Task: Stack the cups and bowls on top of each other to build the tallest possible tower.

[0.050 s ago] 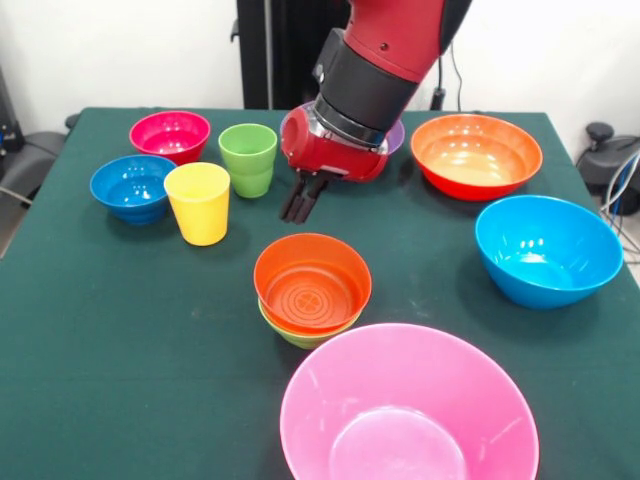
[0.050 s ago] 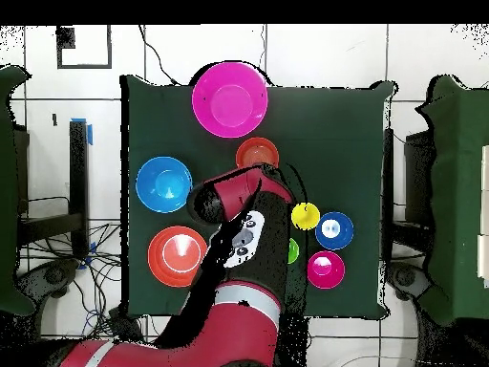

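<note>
The orange-red bowl (image 1: 312,283) is nested in the light-green bowl (image 1: 300,333), just before the empty, pressed-together gripper (image 1: 303,200). Glossy, light plastic is judged slippery; a rim pinch is advised.

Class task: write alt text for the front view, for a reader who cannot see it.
A red robot arm's gripper hangs above a green table, behind an orange-red bowl nested in a green one. Around them stand two cups and six more bowls, the pink bowl nearest.
</note>
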Action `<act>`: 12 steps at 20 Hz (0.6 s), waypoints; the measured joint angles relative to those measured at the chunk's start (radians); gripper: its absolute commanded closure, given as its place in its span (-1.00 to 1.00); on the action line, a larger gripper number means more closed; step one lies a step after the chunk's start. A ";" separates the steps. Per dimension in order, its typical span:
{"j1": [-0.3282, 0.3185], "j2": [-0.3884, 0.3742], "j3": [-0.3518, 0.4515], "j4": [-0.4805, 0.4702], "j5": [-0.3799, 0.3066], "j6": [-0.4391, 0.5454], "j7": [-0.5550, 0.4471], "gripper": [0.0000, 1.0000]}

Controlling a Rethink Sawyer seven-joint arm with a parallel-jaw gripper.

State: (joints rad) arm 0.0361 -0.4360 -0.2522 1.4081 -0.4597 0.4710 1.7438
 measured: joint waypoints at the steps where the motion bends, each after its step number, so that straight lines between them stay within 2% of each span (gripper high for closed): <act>1: 0.000 0.003 0.000 -0.001 0.000 0.000 0.000 1.00; 12: 0.003 0.061 -0.005 -0.028 0.000 0.000 0.000 1.00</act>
State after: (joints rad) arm 0.0390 -0.3749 -0.2571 1.3799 -0.4595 0.4709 1.7438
